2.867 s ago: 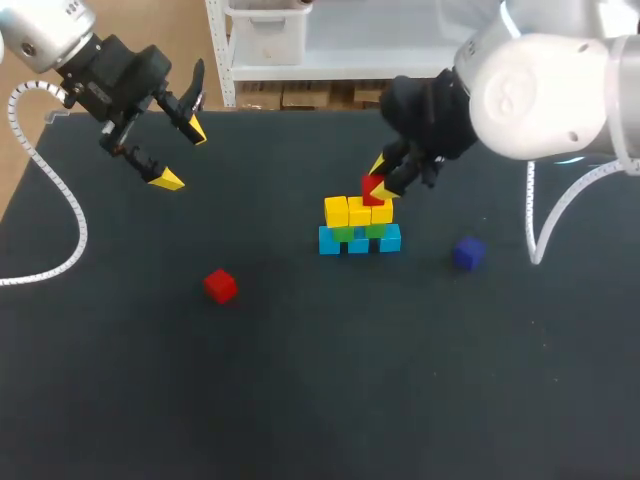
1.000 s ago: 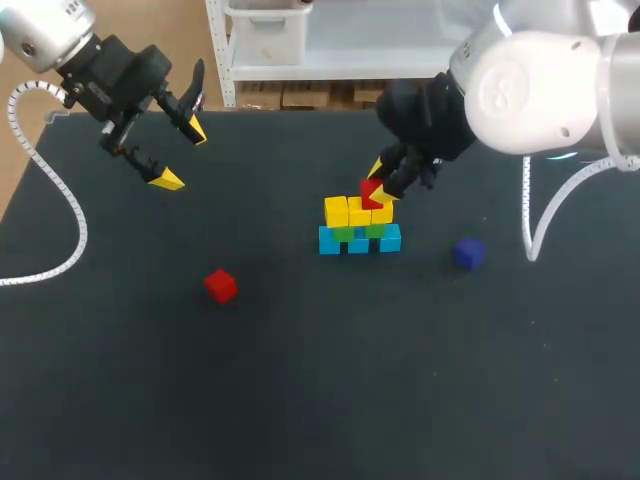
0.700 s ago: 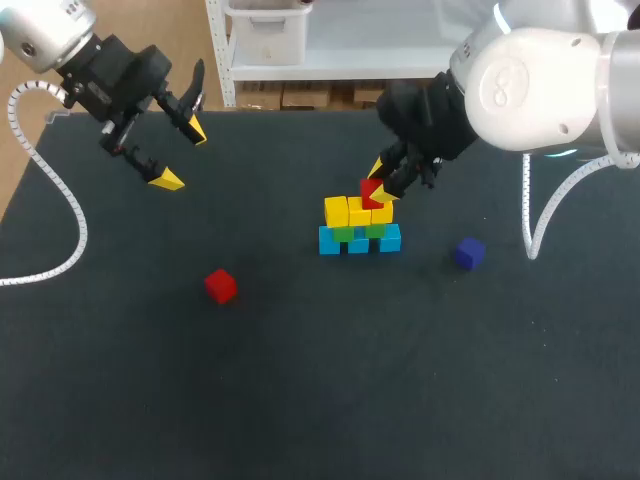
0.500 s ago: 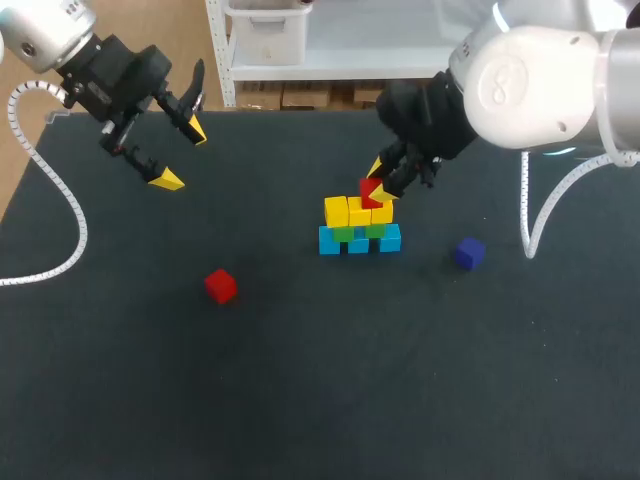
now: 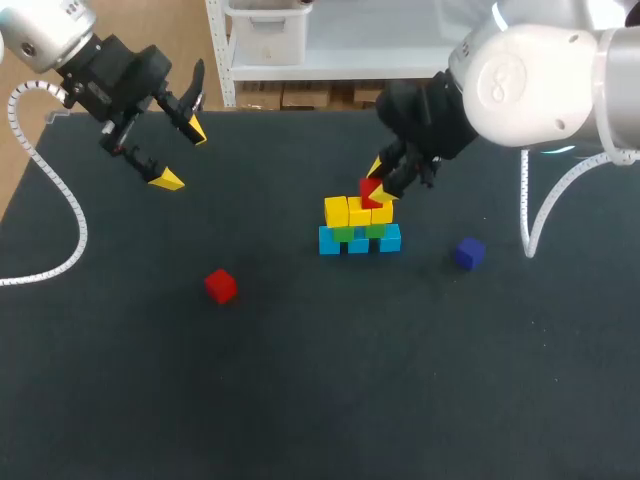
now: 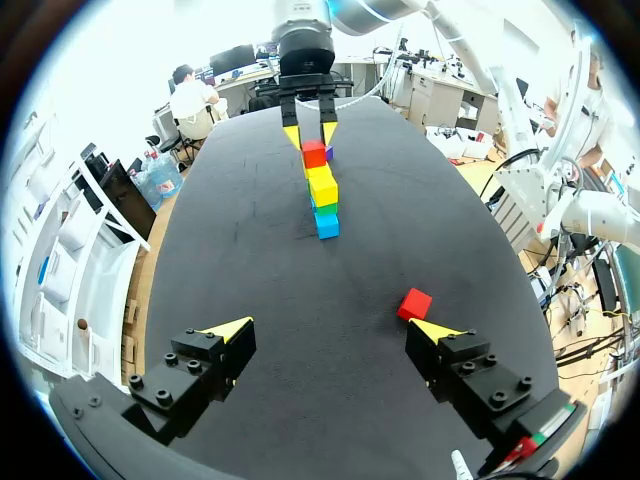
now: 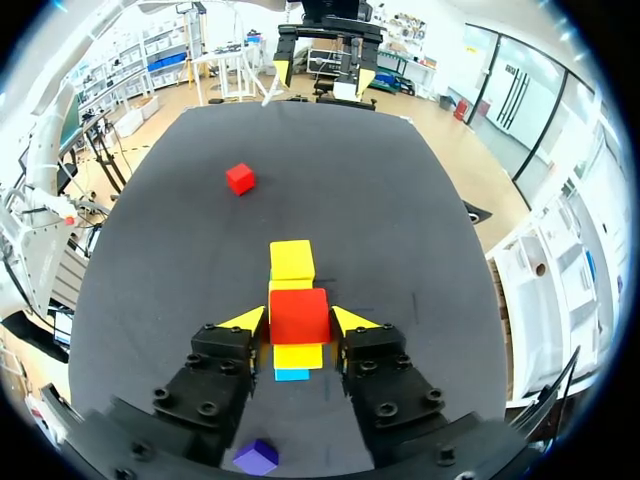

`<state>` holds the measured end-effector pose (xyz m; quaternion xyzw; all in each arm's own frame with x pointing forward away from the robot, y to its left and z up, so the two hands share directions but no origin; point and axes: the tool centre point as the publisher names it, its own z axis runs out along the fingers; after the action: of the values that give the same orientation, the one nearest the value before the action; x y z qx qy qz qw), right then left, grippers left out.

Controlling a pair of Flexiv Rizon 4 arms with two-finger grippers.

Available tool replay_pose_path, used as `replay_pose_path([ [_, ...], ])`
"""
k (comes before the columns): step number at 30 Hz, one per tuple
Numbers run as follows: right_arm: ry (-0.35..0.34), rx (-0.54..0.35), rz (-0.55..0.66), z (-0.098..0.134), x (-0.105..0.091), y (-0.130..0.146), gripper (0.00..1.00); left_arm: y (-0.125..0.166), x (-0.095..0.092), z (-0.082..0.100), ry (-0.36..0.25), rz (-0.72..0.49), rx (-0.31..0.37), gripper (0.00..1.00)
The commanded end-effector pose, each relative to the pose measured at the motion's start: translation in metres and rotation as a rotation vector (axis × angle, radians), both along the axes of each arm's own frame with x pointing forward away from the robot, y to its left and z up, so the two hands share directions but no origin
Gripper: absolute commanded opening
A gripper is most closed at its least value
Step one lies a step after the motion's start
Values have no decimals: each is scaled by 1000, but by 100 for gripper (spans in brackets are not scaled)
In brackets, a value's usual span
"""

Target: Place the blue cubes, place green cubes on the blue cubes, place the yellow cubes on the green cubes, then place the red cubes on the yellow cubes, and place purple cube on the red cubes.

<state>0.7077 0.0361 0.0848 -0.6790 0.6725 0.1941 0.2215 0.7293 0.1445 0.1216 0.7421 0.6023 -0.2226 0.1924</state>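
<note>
Across the last few seconds almost nothing was seen to shift: the right end effector (image 5: 378,181) was kept pinched on one red cube (image 5: 370,190), held at the top of the stack over the yellow cubes (image 5: 350,211), with only a slight drift of the arm's bulk behind it. The release was therefore judged not yet made, though whether the cube was already seated could not be told. Beneath, the green cubes (image 5: 344,234) and the blue cubes (image 5: 358,241) were left undisturbed. The left end effector (image 5: 181,154) was held spread and empty above the far left part of the surface (image 5: 300,380), unmoved. The second red cube (image 5: 220,285) lay well apart, out toward the left arm, with open room all around it; the purple cube (image 5: 467,253) lay near the stack on the right arm's side. The stack stood about mid-surface, well clear of every edge, so an upward withdrawal was judged unobstructed.
</note>
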Motion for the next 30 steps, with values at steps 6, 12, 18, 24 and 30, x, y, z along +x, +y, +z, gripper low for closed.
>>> replay_pose_path([
  [6,6,4,6,-1,1,0,76,0,2,0,3,-4,1,100],
  [12,0,14,2,7,2,-4,100,0,2,0,3,-4,1,100],
  [18,-22,69,7,25,2,-33,100,0,2,0,3,-4,1,100],
  [24,-35,128,-12,41,-5,-82,100,0,2,0,3,-4,1,100],
  [30,-49,205,-80,39,-15,-133,100,0,2,0,3,-4,1,100],
])
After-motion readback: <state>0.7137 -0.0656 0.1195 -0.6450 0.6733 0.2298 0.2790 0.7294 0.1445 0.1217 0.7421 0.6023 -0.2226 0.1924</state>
